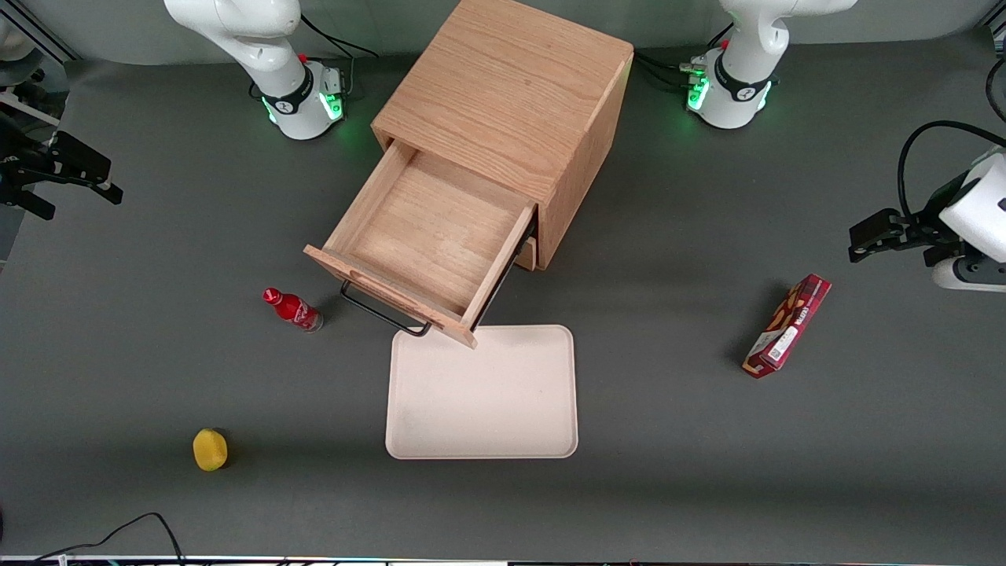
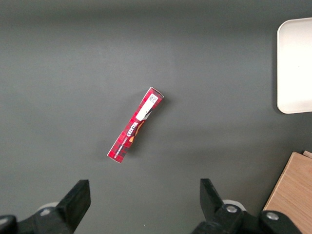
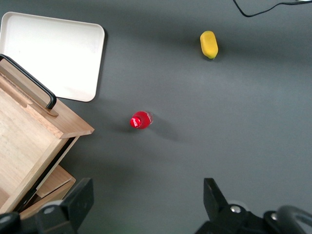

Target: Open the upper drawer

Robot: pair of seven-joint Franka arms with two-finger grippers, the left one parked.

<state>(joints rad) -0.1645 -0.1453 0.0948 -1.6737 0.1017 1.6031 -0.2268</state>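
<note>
The wooden cabinet (image 1: 511, 102) stands in the middle of the table. Its upper drawer (image 1: 428, 232) is pulled far out and its oak bottom is bare. The black wire handle (image 1: 385, 314) on the drawer's front hangs over the edge of a tray. A strip of the lower drawer (image 1: 525, 253) shows beneath it, pushed in. In the right wrist view the upper drawer (image 3: 29, 136) and its handle (image 3: 29, 80) show too. My gripper (image 1: 106, 179) hovers toward the working arm's end of the table, well apart from the cabinet. The gripper (image 3: 146, 202) is open and holds nothing.
A cream tray (image 1: 483, 409) lies in front of the drawer, nearer the camera. A small red bottle (image 1: 292, 309) stands beside the drawer front. A yellow fruit (image 1: 210, 450) lies nearer the camera. A red snack box (image 1: 788, 325) lies toward the parked arm's end.
</note>
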